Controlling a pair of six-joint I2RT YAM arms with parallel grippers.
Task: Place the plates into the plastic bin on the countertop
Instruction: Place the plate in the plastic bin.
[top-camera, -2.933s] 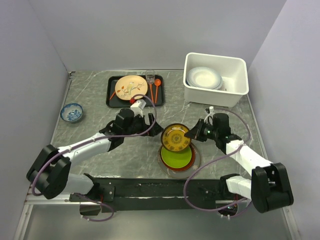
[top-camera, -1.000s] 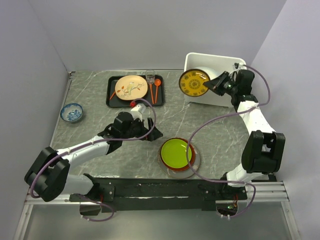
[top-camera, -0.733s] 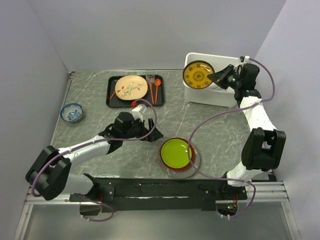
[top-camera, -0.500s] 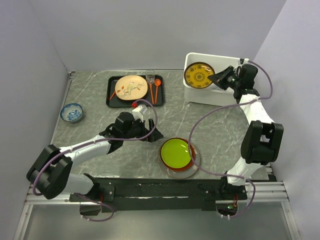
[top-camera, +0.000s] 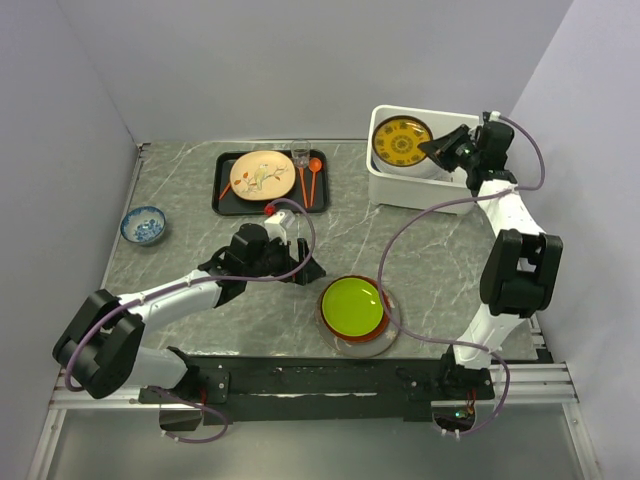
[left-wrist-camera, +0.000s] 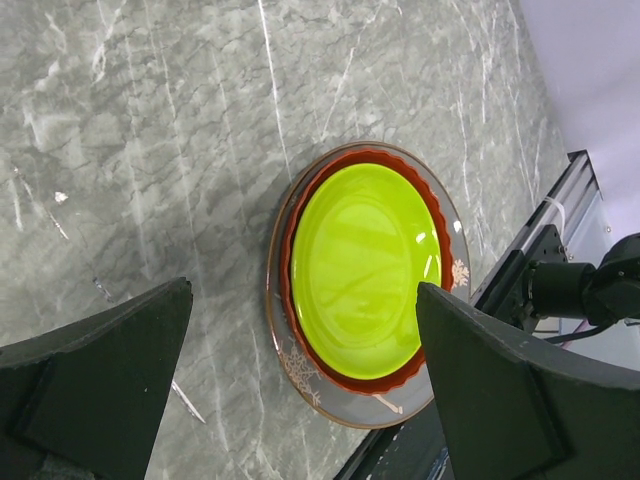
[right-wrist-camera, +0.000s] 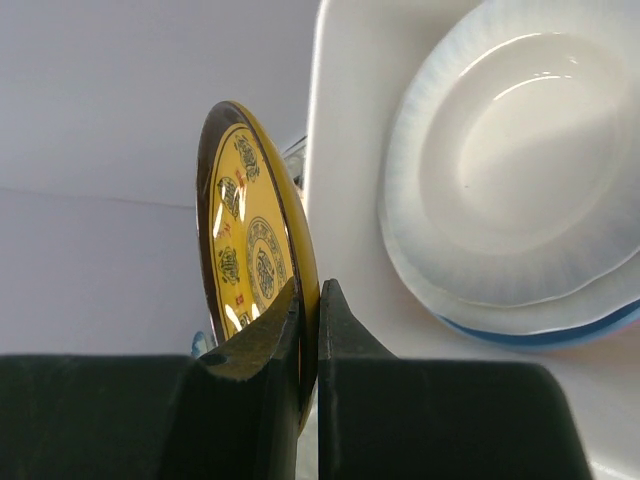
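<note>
While the right arm reaches over the far right corner of the bench (top-camera: 440, 262), the right gripper (top-camera: 428, 152) pinches the rim of the gold-patterned plate (top-camera: 401, 143), its two fingers pressed against the front and back of the edge. The plate is nearly flat, patterned face up, held above the left half of the plastic bin (top-camera: 428, 192). From the right wrist camera the right gripper (right-wrist-camera: 308, 300) shows clamped on the lower rim of the gold-patterned plate (right-wrist-camera: 250, 258), with the plastic bin (right-wrist-camera: 345, 130) just behind it and a stack of white plates (right-wrist-camera: 520, 160) lying flat inside, a thin blue edge showing under the stack. The left gripper (top-camera: 298, 268) hangs low over the middle of the bench, just left of the lime green plate (top-camera: 352, 306). Its fingers are spread wide and hold nothing. In the left wrist camera the left gripper (left-wrist-camera: 302, 292) frames the lime green plate (left-wrist-camera: 365, 268), which sits in a red-brown plate (left-wrist-camera: 441, 214), itself on a clear plate with a floral rim (left-wrist-camera: 300, 366). At the far side a cream floral plate (top-camera: 262, 174) lies on a black tray (top-camera: 222, 197), and a small blue bowl (top-camera: 143, 224) stands near the left edge.
</note>
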